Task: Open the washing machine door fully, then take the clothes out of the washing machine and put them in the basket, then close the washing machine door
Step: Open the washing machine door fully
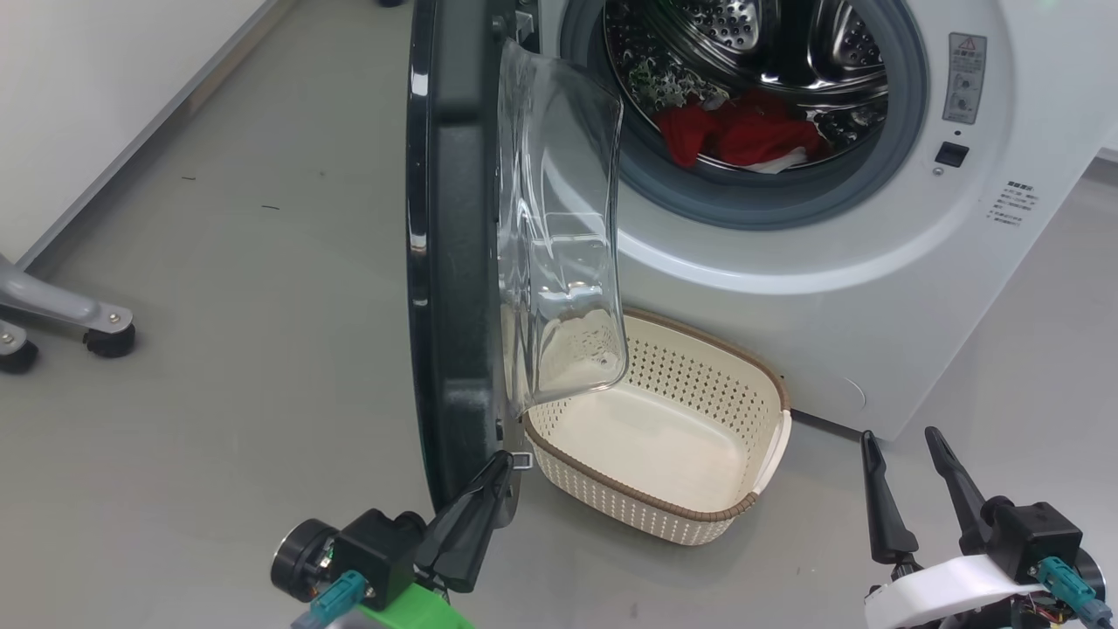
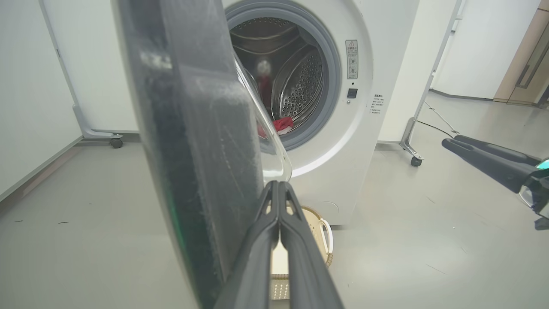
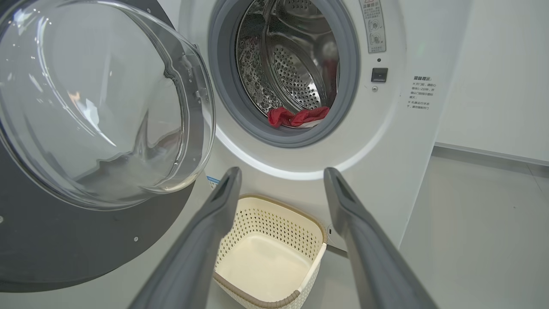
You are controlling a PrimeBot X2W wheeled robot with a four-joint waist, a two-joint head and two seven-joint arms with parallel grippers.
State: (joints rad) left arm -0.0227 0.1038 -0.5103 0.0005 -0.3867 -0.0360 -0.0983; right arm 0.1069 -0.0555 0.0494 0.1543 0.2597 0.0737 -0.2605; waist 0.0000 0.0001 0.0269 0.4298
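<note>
- left pincer (image 1: pixel 503 465) — fingers pressed together, nothing between them, tip at the open washing machine door (image 1: pixel 445 262)
- right pincer (image 1: pixel 900 437) — spread wide, holding nothing
- clothes (image 1: pixel 742 131) lie inside the drum (image 1: pixel 786 44)
- basket (image 1: pixel 699 515) on the floor below

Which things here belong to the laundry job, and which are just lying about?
Job:
- door, swung open
- clothes, in the drum
- washer
- basket, empty, on the floor in front of the washer

Lying about:
- wheeled frame
- second frame
</note>
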